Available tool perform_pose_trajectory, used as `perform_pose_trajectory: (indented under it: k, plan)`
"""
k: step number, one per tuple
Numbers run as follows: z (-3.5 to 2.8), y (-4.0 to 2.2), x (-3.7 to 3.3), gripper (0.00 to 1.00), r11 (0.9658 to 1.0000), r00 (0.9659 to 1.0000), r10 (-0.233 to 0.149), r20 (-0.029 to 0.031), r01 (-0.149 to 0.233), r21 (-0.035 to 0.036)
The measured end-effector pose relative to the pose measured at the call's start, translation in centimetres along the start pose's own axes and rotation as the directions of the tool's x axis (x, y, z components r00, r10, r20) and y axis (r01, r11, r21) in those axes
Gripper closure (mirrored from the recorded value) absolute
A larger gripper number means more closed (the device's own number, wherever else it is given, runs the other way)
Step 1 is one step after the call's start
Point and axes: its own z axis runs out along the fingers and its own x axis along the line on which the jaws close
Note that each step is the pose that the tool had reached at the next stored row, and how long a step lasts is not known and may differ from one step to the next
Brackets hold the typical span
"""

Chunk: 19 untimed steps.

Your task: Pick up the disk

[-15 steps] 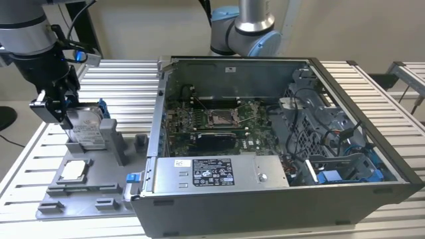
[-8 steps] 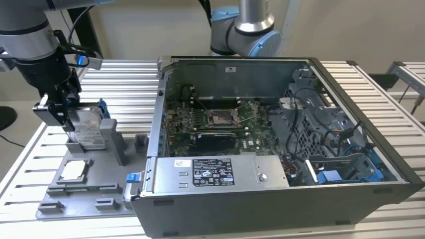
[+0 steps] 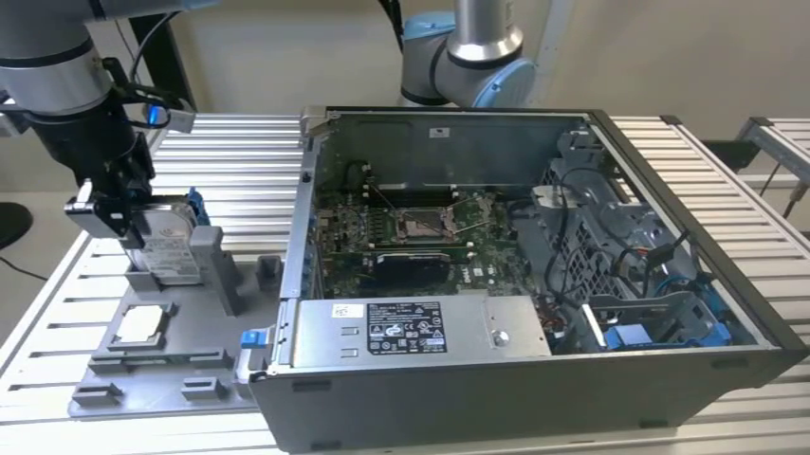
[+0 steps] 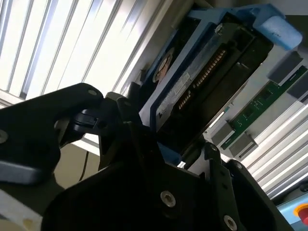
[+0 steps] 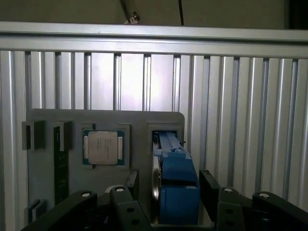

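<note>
The disk point(image 3: 174, 242) is a silver-grey drive in a blue bracket. It stands on edge in a slot of the grey fixture point(image 3: 165, 365) at the exterior view's left. My gripper point(image 3: 131, 213) comes down from above and is shut on the disk's upper end, with one black finger against each flat side. In both wrist views the black fingers point(image 5: 208, 185) flank the blue-framed disk point(image 5: 175, 168) point(image 4: 207, 72). My gripper point(image 5: 168, 187) point(image 4: 171, 130) hides the part of the disk nearest it. The disk's lower end sits at the fixture's slot.
An open computer case point(image 3: 443, 114) fills the middle and the exterior view's right, with a power supply box point(image 3: 418, 327) at its front. A small square chip point(image 3: 139, 322) point(image 5: 102, 147) lies on the fixture beside the disk. A second arm point(image 3: 469, 57) stands behind the case. A green memory stick point(image 4: 255, 108) lies nearby.
</note>
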Motion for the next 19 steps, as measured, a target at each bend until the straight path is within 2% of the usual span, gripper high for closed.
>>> perform_pose_trajectory:
  k: [19]
  plan:
    - [0.04,0.00,0.00,1.00,1.0000,1.0000,0.000,0.0002,0.000,0.0001]
